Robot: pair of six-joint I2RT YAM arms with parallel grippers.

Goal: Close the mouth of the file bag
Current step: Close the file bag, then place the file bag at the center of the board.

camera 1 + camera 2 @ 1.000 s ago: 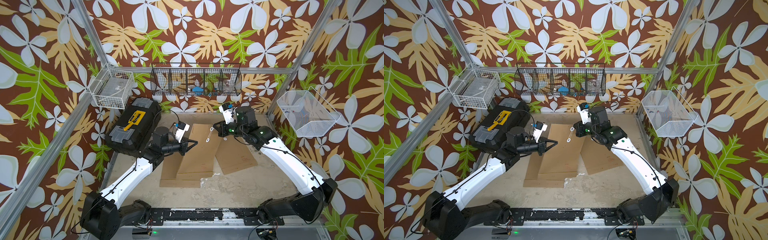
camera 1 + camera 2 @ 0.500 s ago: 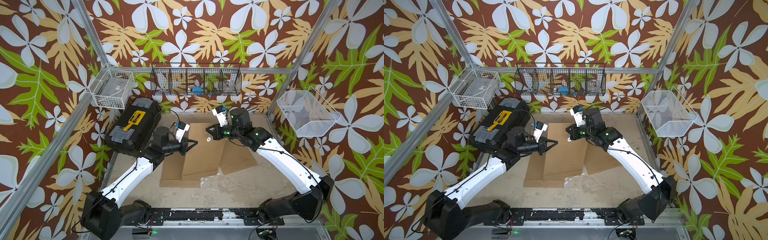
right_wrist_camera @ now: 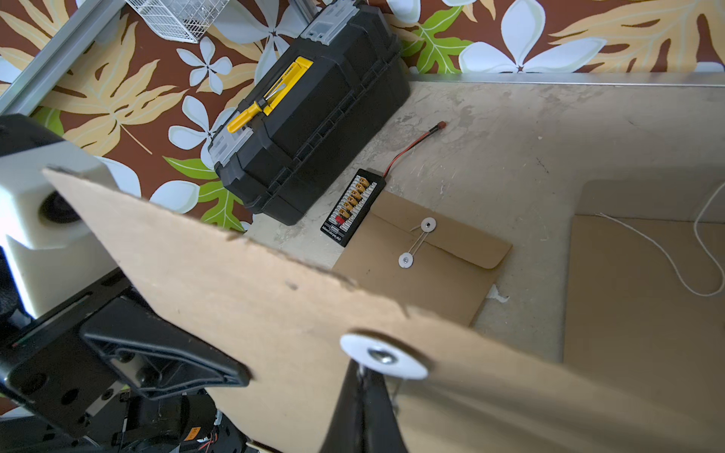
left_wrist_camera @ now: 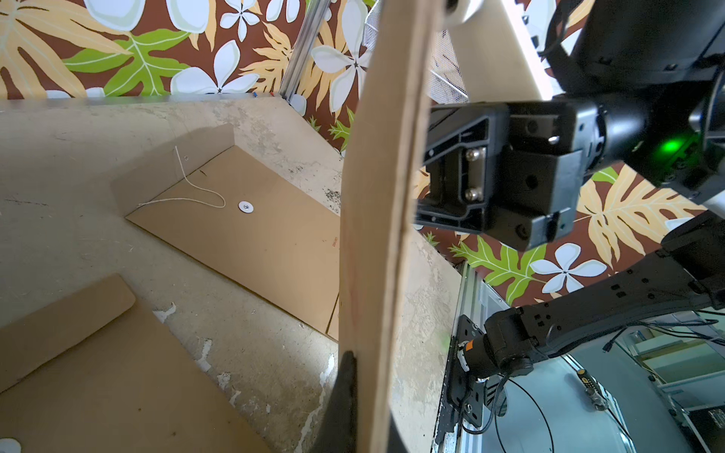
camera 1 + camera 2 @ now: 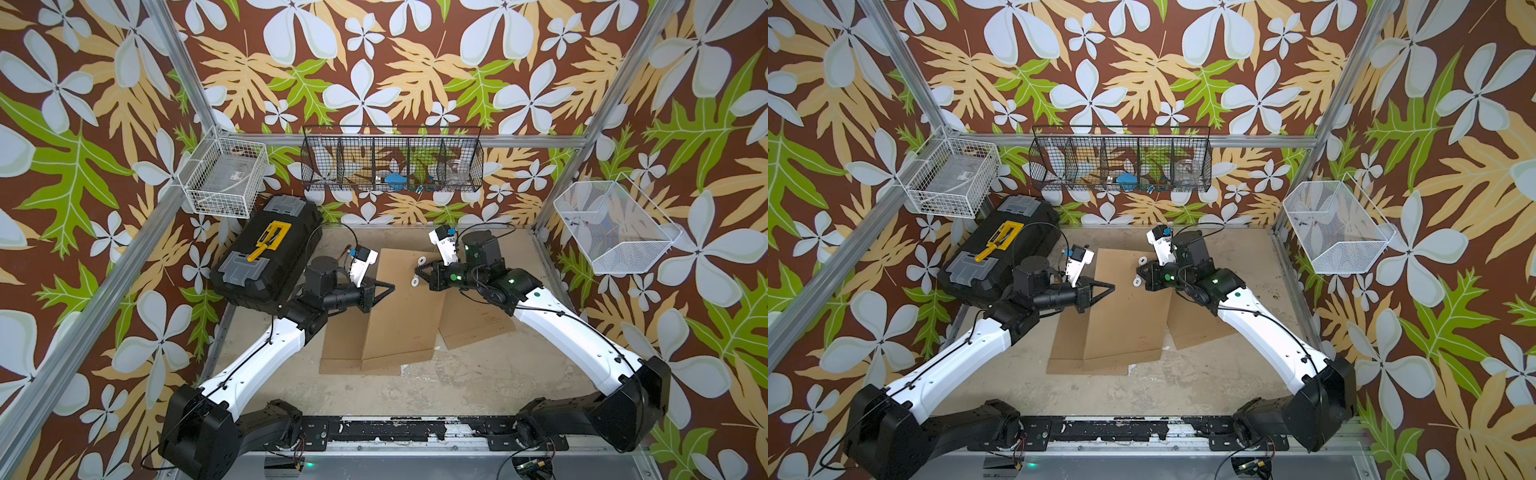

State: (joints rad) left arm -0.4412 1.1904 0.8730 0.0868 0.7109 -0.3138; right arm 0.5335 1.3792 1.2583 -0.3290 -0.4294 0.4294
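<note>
The brown paper file bag [image 5: 401, 316] is lifted off the table and tilted, in both top views. My left gripper [image 5: 392, 286] is shut on its left edge; in the left wrist view that edge [image 4: 376, 196] runs up from between the fingers [image 4: 345, 400]. My right gripper [image 5: 417, 275] is shut just under the white button [image 3: 382, 357] at the bag's mouth, pinching the thin string there. A second white disc [image 5: 422, 261] sits a little farther back on the flap. The flap's fold is hidden behind the right gripper.
Two more file bags lie flat: a tied one [image 3: 423, 266] to the left and an open one with loose string [image 4: 255, 235] to the right. A black connector board [image 3: 353, 206] and a black toolbox [image 5: 266, 253] sit at the left. Wire baskets [image 5: 392, 164] hang on the walls.
My right gripper has moved left and toward the front, down to the lower button. The bag's near end has swung toward the front and right. The left gripper has stayed put.
</note>
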